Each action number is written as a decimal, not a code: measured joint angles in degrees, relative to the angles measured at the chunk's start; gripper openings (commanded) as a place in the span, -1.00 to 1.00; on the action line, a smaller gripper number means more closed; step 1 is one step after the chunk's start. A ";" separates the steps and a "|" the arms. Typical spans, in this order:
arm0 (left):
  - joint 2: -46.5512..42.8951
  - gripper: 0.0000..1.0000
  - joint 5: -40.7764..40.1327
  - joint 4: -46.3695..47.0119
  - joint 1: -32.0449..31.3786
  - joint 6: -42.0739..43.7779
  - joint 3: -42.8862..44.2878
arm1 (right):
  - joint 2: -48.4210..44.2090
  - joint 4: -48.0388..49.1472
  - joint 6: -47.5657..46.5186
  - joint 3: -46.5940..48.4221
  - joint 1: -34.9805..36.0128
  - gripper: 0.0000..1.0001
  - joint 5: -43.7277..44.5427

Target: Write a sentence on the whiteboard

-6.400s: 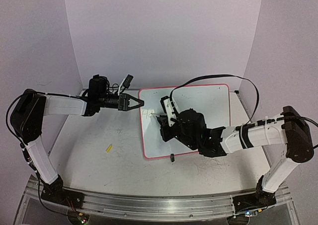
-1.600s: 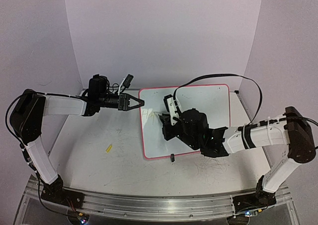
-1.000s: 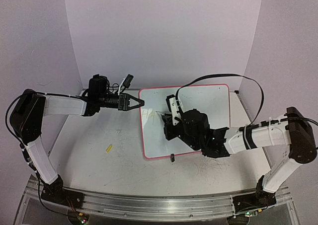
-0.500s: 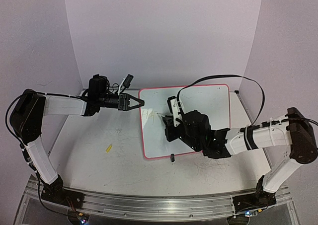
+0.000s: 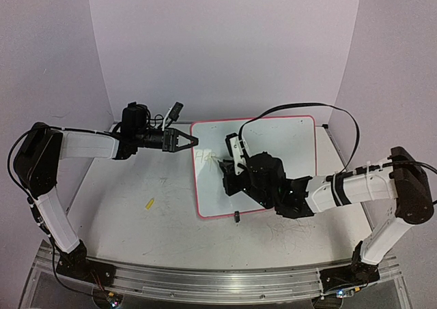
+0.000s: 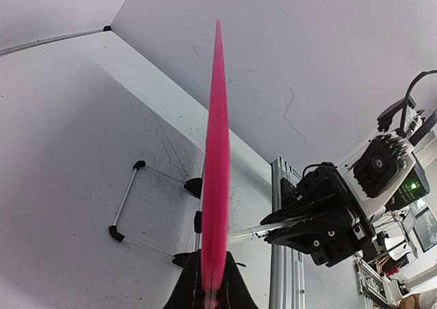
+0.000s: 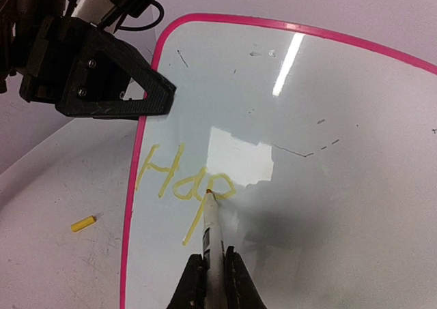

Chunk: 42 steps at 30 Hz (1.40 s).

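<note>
Scuffed white surface (image 5: 136, 220), lilac walls (image 5: 225, 50) behind. Nearest the bases is a small yellow cap (image 5: 149, 203), loose, left of the board. A black clip foot (image 5: 236, 217) sits at the board's near rim.

The pink-rimmed whiteboard (image 5: 290, 135) sits mid-surface. Over it, the right hand (image 7: 213, 271) is pressed together on the marker (image 7: 210, 230). The barrel points away from the wrist and the tip touches the board at the end of the sentence (image 7: 181, 179), which reads "Hap" so far, close to the left rim.

Key relation: the line runs away from that rim, and blank board lies to the right of the tip. The marker axis is roughly crosswise to the line, so the next stroke looks like a sideways shift by the right arm.

Further back, the left hand (image 5: 184, 142) pinches the rim near the far-left corner, well off the writing. No containers in view.
</note>
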 measured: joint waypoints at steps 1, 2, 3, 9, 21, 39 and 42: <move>0.00 -1.00 -0.03 0.00 0.00 -0.01 0.00 | 0.13 0.00 0.00 0.27 0.04 -1.00 0.00; -0.02 -1.00 -0.03 0.00 0.00 -0.01 0.00 | 0.15 0.04 0.00 0.43 0.04 -1.00 -0.04; 0.00 -1.00 -0.01 0.02 0.00 -0.01 0.00 | 0.15 0.04 0.00 0.47 0.04 -1.00 -0.11; -0.06 -1.00 0.31 0.07 -0.02 0.01 0.00 | -2.08 0.19 -0.26 -1.66 -0.02 -1.00 -0.83; -0.07 -1.00 0.32 0.07 -0.07 0.01 0.00 | -3.85 0.15 -0.95 -2.66 -1.14 -1.00 0.41; -0.09 -1.00 0.32 0.07 -0.09 0.01 0.00 | -3.42 0.11 -1.75 -2.42 -1.53 -1.00 0.98; -0.09 -1.00 0.32 0.07 -0.09 0.01 0.00 | -3.38 -0.04 -1.74 -2.42 -1.52 -1.00 1.03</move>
